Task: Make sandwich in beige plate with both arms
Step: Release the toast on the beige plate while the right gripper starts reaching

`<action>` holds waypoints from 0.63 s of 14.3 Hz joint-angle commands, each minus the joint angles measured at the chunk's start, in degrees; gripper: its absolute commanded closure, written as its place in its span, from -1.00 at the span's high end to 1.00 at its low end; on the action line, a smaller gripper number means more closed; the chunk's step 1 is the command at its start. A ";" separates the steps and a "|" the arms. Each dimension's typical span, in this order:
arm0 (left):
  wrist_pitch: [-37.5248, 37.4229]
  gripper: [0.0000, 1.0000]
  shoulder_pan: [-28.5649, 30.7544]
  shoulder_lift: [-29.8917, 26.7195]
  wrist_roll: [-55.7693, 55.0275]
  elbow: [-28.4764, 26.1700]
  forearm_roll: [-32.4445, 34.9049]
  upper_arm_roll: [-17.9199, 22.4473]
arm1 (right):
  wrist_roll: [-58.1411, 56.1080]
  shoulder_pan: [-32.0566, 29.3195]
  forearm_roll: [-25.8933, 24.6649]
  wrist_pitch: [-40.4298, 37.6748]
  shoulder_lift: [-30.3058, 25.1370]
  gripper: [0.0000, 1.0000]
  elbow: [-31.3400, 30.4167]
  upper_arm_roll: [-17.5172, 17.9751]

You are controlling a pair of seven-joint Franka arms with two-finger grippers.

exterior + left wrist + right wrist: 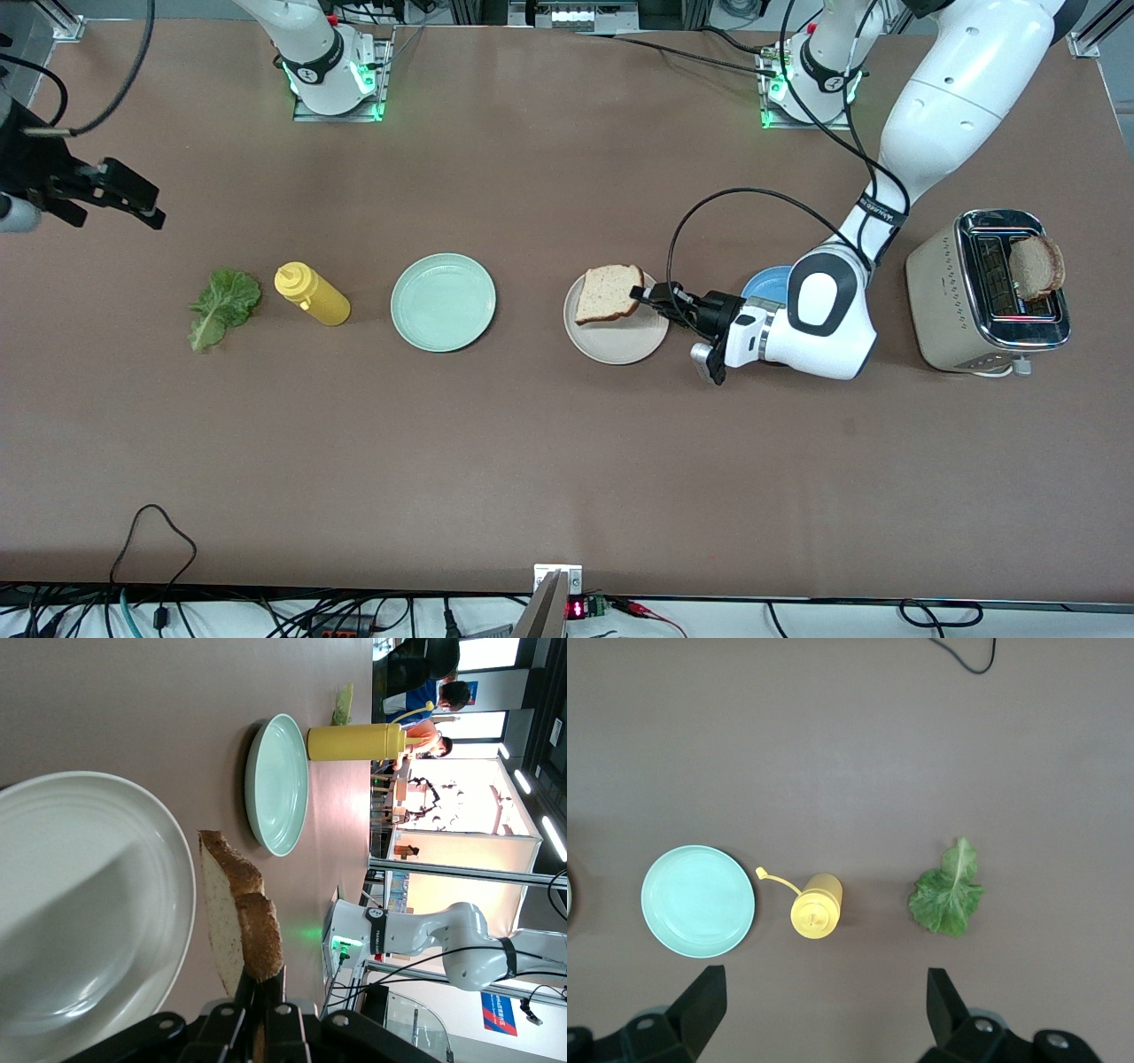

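Early stage: left gripper (645, 296) clamped on 1st bread slice (608, 292) over beige plate (617, 340). Right gripper (824, 1014) moves, fingers apart. Lettuce (221, 306) + toaster slice (1036, 265) still untouched.

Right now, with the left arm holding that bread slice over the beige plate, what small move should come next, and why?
Probably lower the slice a little and then open the left gripper. It is shut on the edge of the bread slice, which hangs over the beige plate; the left wrist view shows the slice above the plate's rim, not yet lying flat. The right gripper is moving, open, high above the table.
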 commanded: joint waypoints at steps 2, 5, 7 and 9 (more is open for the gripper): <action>3.14 -0.99 0.86 1.95 9.68 -3.22 -5.21 -0.30 | -1.07 0.17 0.88 -2.36 2.70 1.00 -0.13 0.17; 3.84 -0.95 0.95 3.54 11.99 -3.31 -5.48 -0.22 | -13.59 -0.44 1.14 -2.82 4.03 1.00 -1.97 0.17; 3.85 -0.52 0.95 3.54 11.90 -3.31 -5.48 -0.13 | -20.39 -1.32 5.08 -2.37 4.03 1.00 -3.55 -0.27; 3.84 0.99 0.95 2.93 12.25 -3.31 -4.34 0.40 | -26.10 -2.91 6.77 -0.71 3.68 1.00 -5.92 -0.27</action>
